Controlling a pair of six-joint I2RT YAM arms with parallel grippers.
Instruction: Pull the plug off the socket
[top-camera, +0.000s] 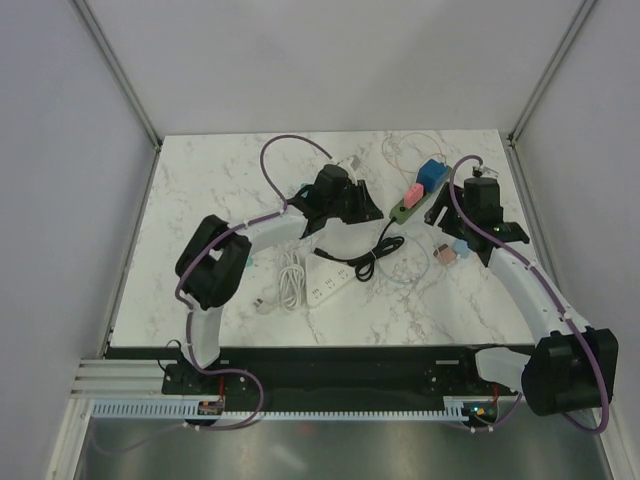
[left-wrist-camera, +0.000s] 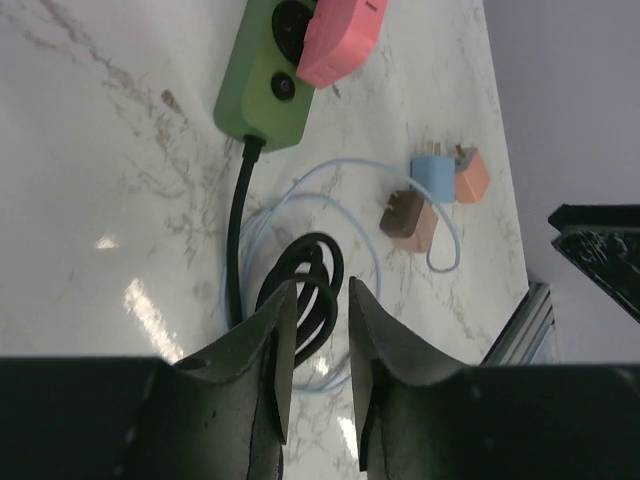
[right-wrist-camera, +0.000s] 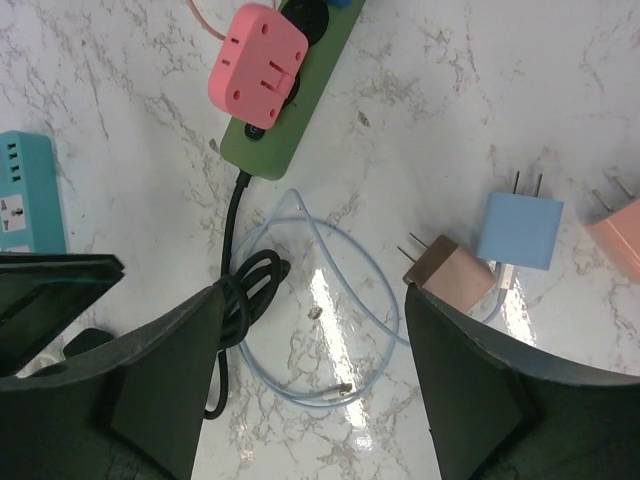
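A pink plug (top-camera: 411, 192) sits in a green socket strip (top-camera: 402, 211) right of the table's centre. It also shows in the left wrist view (left-wrist-camera: 340, 40) on the strip (left-wrist-camera: 262, 85), and in the right wrist view (right-wrist-camera: 257, 60) on the strip (right-wrist-camera: 290, 110). My left gripper (top-camera: 345, 200) hovers left of the strip. Its jaws (left-wrist-camera: 320, 340) stand a narrow gap apart and empty, above the strip's coiled black cord (left-wrist-camera: 305, 290). My right gripper (top-camera: 478, 215) is right of the strip, wide open (right-wrist-camera: 312, 330) and empty above the table.
A light blue cable loop (right-wrist-camera: 330, 310) lies below the strip. Blue (right-wrist-camera: 520, 230), brown (right-wrist-camera: 450, 272) and pink (right-wrist-camera: 615, 235) chargers lie to its right. A teal adapter (top-camera: 433, 173) sits left of the strip. A white power strip (top-camera: 335, 285) and a white cable bundle (top-camera: 292, 278) lie nearer the front.
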